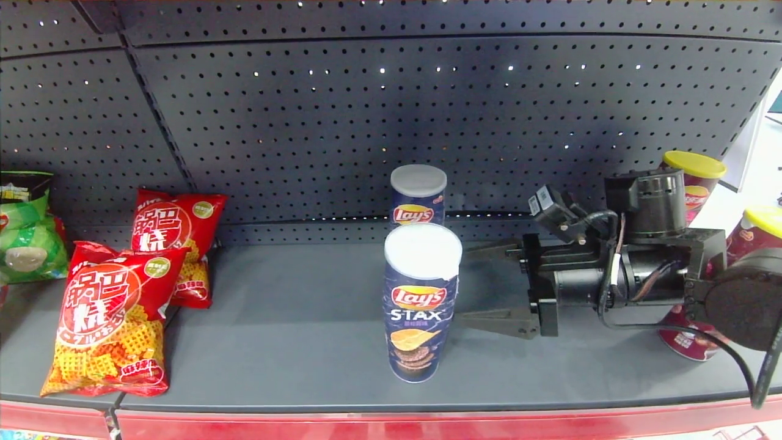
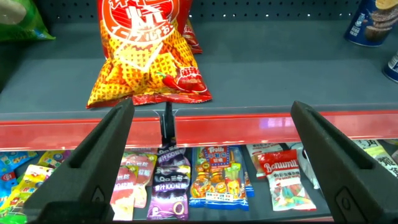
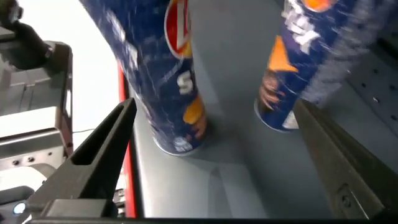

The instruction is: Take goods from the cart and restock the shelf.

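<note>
Position of the front can [image 1: 421,305]: upright on the gray shelf [image 1: 293,330], near the red front edge, with its white lid uppermost. A second can [image 1: 418,195] of the same kind stood directly behind it, against the perforated back panel and apart from the front can.

The right gripper [image 1: 467,284] lay level over the shelf, to the robot's right of the front can, its fingers pointing left toward it. The fingers were spread wide and held nothing. Their tips sat just beside the can wall, and contact could not be confirmed. The can's long axis was vertical, at right angles to the fingers. A straight pull to the right would therefore likely clear it without tipping.

The left gripper [image 2: 211,112] hung in front of the shelf edge with its fingers also spread and empty, facing a red snack bag [image 2: 146,56]. The right arm was much the nearer to both cans.
</note>
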Robot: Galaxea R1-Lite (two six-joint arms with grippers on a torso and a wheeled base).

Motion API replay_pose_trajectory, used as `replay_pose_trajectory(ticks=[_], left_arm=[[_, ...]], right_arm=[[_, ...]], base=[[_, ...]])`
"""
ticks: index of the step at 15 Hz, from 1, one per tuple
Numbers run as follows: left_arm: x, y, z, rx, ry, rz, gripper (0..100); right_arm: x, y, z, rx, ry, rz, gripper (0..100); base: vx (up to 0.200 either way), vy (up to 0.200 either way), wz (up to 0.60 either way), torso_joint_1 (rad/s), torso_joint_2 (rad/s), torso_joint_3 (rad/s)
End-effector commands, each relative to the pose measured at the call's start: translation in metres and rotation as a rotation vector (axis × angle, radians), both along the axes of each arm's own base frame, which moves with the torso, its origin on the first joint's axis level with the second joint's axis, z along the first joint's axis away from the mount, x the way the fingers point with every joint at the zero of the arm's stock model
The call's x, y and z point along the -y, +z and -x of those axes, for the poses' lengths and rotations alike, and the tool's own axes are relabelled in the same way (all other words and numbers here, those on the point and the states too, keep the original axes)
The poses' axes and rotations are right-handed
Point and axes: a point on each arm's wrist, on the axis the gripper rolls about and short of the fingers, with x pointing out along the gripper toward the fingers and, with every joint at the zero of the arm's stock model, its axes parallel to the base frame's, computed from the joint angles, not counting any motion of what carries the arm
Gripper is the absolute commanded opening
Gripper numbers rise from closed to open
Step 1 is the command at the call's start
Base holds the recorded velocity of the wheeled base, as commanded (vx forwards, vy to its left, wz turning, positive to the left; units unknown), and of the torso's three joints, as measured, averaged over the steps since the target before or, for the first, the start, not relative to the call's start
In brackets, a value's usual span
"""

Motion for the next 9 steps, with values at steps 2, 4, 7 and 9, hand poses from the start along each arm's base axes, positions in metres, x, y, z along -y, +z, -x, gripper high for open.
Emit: replay_pose_trajectory(ticks=[2, 4, 7, 9], left_arm=[[0.0000, 0.0000, -0.0001, -0.001, 0.000, 0.002, 100], [0.0000, 0.0000, -0.0001, -0.001, 0.000, 0.002, 100], [0.0000, 0.0000, -0.0001, -0.001, 0.000, 0.002, 100], [0.0000, 0.0000, -0.0001, -0.001, 0.000, 0.002, 100]], right_arm=[[-0.0087, -0.0005, 0.0033, -0.001, 0.026, 0.001, 100], [-0.0108, -0.0039, 0.0024, -0.012, 0.030, 0.007, 100], [-0.0125, -0.0046, -0.0019, -0.010, 0.027, 0.007, 100], [-0.0119, -0.0059, -0.0050, -0.012, 0.021, 0.009, 100]], base=[[0.000, 0.000, 0.00, 0.000, 0.00, 0.000], [0.000, 0.000, 0.00, 0.000, 0.00, 0.000], [0.000, 0.000, 0.00, 0.000, 0.00, 0.000], [0.000, 0.000, 0.00, 0.000, 0.00, 0.000]])
